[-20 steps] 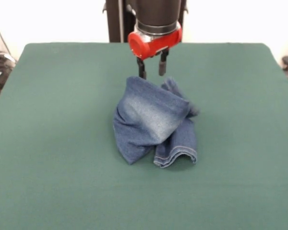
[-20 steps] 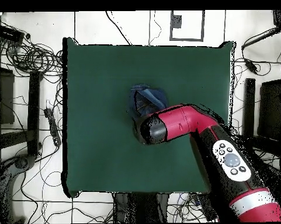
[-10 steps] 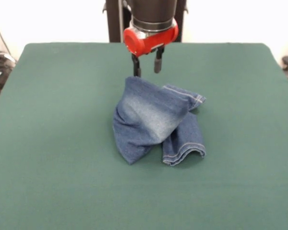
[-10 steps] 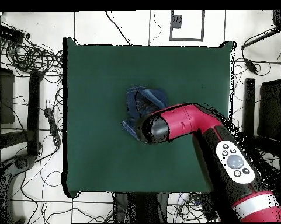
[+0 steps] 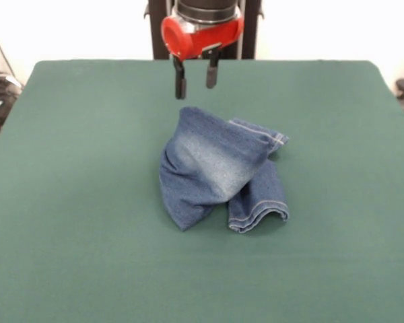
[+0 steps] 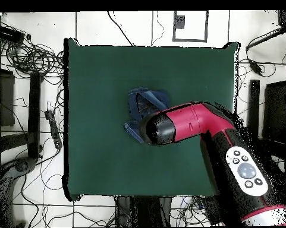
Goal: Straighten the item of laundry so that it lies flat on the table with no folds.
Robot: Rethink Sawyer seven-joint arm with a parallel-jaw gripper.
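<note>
Jeans [image 5: 219, 171] crumpled in heap near centre of green table [image 5: 81, 202], folded over itself; faded thigh patch on top, hemmed cuff curled at front right, second hem edge at upper right. Jaws [image 5: 193, 79] spread, empty, hanging clear above table just behind heap, not touching denim. Overhead: red arm [image 6: 187, 122] covers part of jeans [image 6: 142, 104]

No readable text or labels, as far as visible.

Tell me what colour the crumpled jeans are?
The jeans are blue denim with a faded whitish patch, clearest in the front view.
</note>
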